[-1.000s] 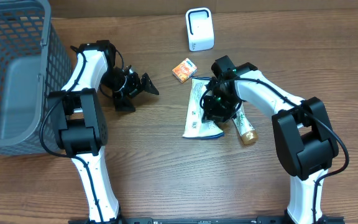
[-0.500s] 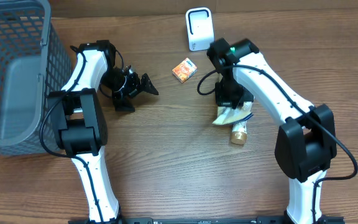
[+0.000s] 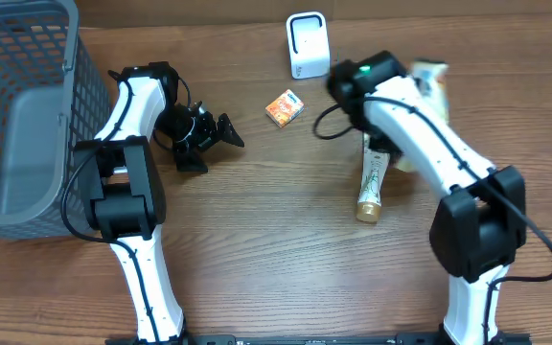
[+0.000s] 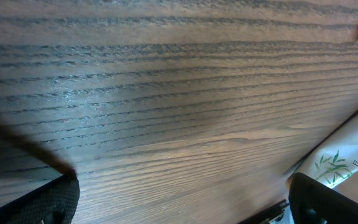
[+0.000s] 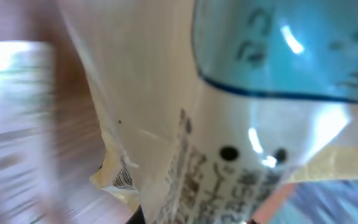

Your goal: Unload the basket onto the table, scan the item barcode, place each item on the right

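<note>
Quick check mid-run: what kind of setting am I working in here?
Probably a mock shop checkout set up on a wooden table. A white barcode scanner stands at the back, a grey mesh basket sits at the left, and there are small packaged goods: an orange packet, a tube and a pouch.

The wooden table (image 3: 286, 240) carries a gray basket (image 3: 84, 86), white scanner (image 3: 307, 45), orange box (image 3: 284, 107) and tube (image 3: 372, 187).

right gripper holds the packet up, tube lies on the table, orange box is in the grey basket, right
No: the orange box lies on the table near the white scanner, outside the grey basket, as the overhead view shows. The rest holds.
</note>
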Controlling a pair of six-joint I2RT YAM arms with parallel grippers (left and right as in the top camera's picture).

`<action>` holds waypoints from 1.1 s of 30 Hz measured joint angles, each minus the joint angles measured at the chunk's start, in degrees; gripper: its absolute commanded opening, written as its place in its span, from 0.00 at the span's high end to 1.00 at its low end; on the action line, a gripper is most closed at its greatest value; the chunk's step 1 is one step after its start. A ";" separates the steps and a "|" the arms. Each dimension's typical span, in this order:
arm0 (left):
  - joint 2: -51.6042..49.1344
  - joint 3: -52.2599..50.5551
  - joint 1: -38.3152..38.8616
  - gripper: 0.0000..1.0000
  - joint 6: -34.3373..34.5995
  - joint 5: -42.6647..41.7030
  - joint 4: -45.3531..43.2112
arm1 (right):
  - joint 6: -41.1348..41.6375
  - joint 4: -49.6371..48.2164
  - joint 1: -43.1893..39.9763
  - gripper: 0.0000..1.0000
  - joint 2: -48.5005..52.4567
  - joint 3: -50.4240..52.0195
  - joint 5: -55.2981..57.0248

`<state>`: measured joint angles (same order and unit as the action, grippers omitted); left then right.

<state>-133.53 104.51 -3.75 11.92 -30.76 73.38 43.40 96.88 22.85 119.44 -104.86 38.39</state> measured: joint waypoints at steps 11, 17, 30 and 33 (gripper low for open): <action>0.02 0.00 0.00 0.00 0.00 0.17 0.13 | 1.68 -3.02 -3.13 0.90 0.04 11.08 -1.36; 0.00 0.00 0.00 0.00 0.00 0.22 0.17 | 1.77 -2.82 0.24 0.84 0.04 13.40 -5.51; 0.02 0.00 0.00 0.00 0.00 0.31 0.17 | 2.45 -6.25 14.08 0.44 0.04 12.87 -16.65; 0.02 0.00 0.00 0.00 0.00 0.39 0.17 | 2.45 -6.16 14.78 0.44 0.04 10.29 -18.18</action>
<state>-133.51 104.51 -3.75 11.92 -30.37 73.56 45.84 90.72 37.63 119.48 -94.56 20.21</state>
